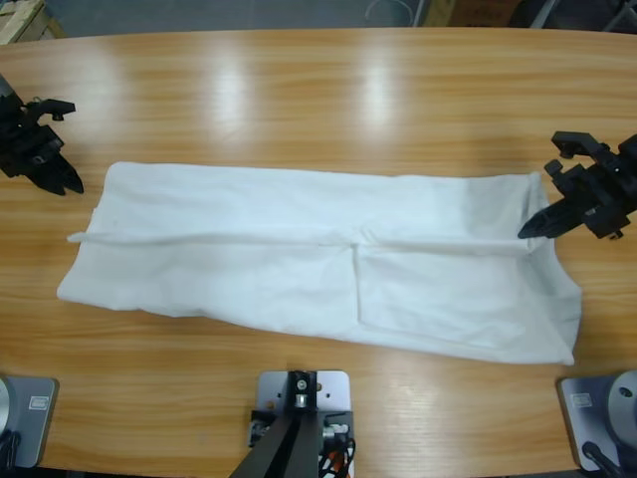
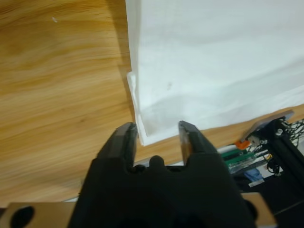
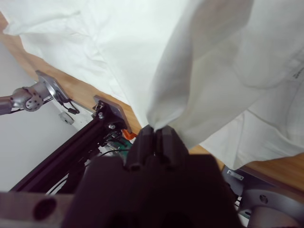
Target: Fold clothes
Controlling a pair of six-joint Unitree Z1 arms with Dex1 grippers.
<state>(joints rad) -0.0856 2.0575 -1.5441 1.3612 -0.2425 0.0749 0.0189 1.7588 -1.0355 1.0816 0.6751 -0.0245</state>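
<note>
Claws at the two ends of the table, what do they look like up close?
Both are matte black. The left claw has two blunt, squared fingers rising from a chunky black body with a rounded notch between them. The right claw has the same dark, blocky build. From above, both look angular and tapered, with small brackets sticking out.

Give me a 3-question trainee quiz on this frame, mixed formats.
1. True or false: the right claw is shut on the T-shirt.
2. Multiple choice: the left claw is A) shut on a sleeve, B) open with the shirt's edge just ahead of it, C) out of view.
3. Fill in: in the high view the shirt lies lengthwise on the ____, already folded into a long band.

Key: 1 true; 2 B; 3 table.
</note>
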